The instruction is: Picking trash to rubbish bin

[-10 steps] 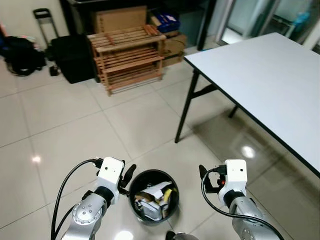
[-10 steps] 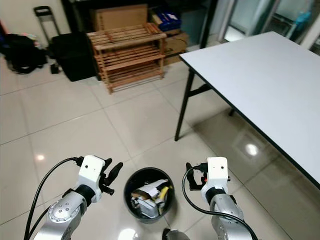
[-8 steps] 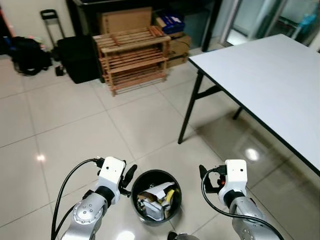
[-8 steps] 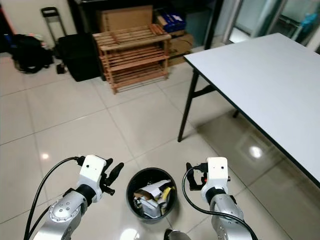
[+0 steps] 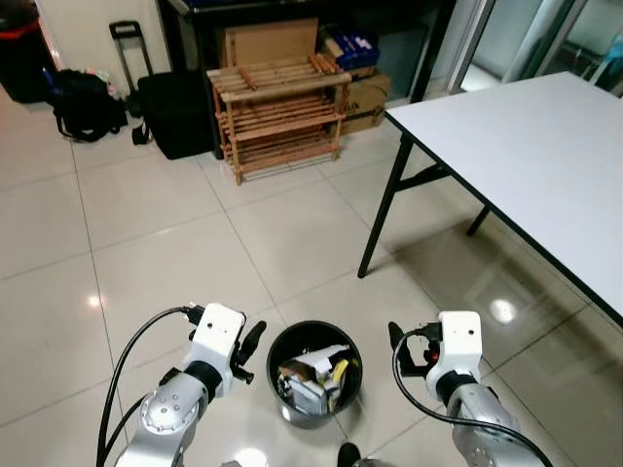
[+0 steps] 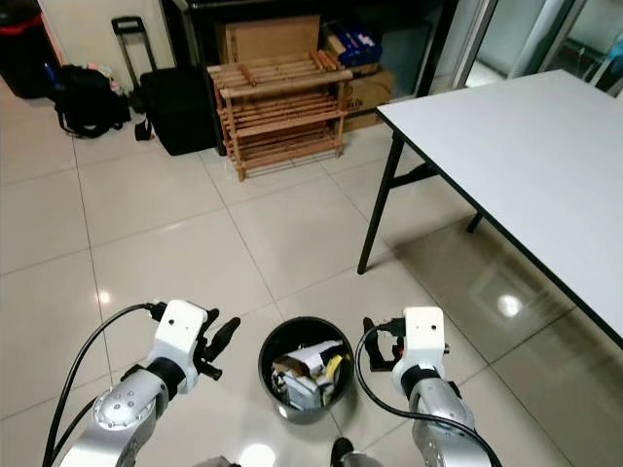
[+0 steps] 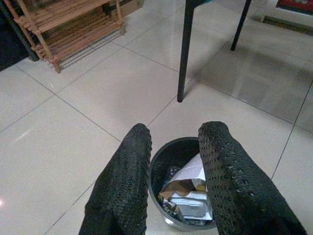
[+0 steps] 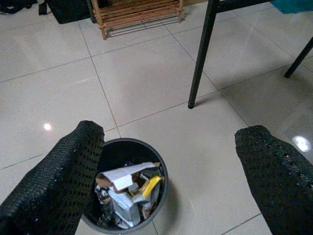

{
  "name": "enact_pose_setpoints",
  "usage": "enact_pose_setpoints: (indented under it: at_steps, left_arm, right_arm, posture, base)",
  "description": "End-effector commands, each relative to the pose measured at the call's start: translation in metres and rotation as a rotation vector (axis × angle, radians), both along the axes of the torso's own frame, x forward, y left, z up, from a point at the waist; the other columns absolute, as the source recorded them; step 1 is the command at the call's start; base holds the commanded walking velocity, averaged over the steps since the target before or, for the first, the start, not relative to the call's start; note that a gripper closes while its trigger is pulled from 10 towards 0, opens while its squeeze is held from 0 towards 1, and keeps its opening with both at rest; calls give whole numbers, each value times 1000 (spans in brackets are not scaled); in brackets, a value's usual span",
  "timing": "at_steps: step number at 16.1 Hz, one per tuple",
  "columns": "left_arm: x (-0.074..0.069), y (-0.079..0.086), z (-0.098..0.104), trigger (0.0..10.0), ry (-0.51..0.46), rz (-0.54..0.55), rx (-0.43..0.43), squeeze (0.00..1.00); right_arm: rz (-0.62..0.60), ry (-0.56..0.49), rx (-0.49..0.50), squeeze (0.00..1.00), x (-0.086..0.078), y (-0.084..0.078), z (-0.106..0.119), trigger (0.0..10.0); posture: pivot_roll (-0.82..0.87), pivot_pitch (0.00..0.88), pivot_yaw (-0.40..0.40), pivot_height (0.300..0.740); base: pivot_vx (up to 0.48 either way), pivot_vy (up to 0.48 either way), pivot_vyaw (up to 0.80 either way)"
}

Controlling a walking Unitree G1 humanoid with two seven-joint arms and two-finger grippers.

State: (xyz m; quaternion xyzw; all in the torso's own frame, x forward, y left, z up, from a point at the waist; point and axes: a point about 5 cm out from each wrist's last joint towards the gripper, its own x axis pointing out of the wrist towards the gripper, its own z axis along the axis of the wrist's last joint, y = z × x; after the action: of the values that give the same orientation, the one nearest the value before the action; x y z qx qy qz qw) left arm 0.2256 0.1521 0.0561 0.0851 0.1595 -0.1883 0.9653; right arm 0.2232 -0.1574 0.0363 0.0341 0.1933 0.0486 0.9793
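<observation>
A round black rubbish bin (image 5: 278, 354) stands on the tiled floor just in front of me, between my two arms. Inside lies crumpled trash (image 5: 313, 374): white paper, a yellow wrapper and cardboard scraps. My left gripper (image 5: 252, 343) hangs just left of the bin, open and holding nothing; the left wrist view looks between its fingers (image 7: 131, 171) down at the bin (image 7: 159, 156). On the bin's right, my right gripper (image 5: 396, 340) is open wide and empty, and its wrist view shows the bin (image 8: 159, 166) below.
A white table (image 5: 526, 165) on black legs (image 5: 382, 214) fills the right side. A wooden shoe rack (image 5: 282, 117), cardboard boxes (image 5: 273, 41), a black suitcase (image 5: 175, 112) and a black bag (image 5: 83, 102) line the far wall. Bare tiles stretch to the left.
The camera has shifted, so the whole scene sits further right in the picture. Both grippers hold the same pose beside the bin.
</observation>
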Motion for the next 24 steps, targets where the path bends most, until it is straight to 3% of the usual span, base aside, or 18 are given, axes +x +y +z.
enact_pose_setpoints:
  at_steps: [1,5,9,12,14,15,19,24]
  left_arm:
    - [-1,-4,2,10000,-3,-18,4,0]
    - [0,-2,4,10000,-7,-15,9,0]
    - [7,2,20,10000,-62,-10,-2,0]
    - [18,0,45,10000,-151,25,-65,0]
    - [28,-3,70,10000,-231,63,-131,0]
    - [30,-3,77,10000,-259,75,-118,0]
    - [36,2,95,10000,-318,130,-97,0]
    - [41,9,110,10000,-369,146,-74,0]
  right_arm:
    - [-5,-12,-19,0,1,-3,2,10000]
    - [3,-51,-24,0,3,-2,9,10000]
    - [-14,-181,-20,0,9,-2,35,10000]
    - [-89,-294,-26,0,16,-8,57,10000]
    - [-205,-391,-44,0,24,-22,79,10000]
    - [-246,-419,-56,0,26,-28,86,10000]
    - [-303,-439,-66,0,30,-37,97,10000]
    - [-158,-348,-51,0,37,-13,92,10000]
  posture:
    - [-1,56,-25,740]
    - [0,52,-28,740]
    - [0,46,-28,740]
    - [-2,42,-26,740]
    - [-2,39,-26,740]
    - [-4,37,-25,740]
    - [2,28,-26,740]
    - [6,31,-29,740]
  base:
    - [-296,0,0]
    - [-300,0,0]
    - [-292,0,0]
    - [-92,0,-421]
    - [0,0,-800]
    - [0,0,-800]
    - [0,0,-800]
    - [182,0,-800]
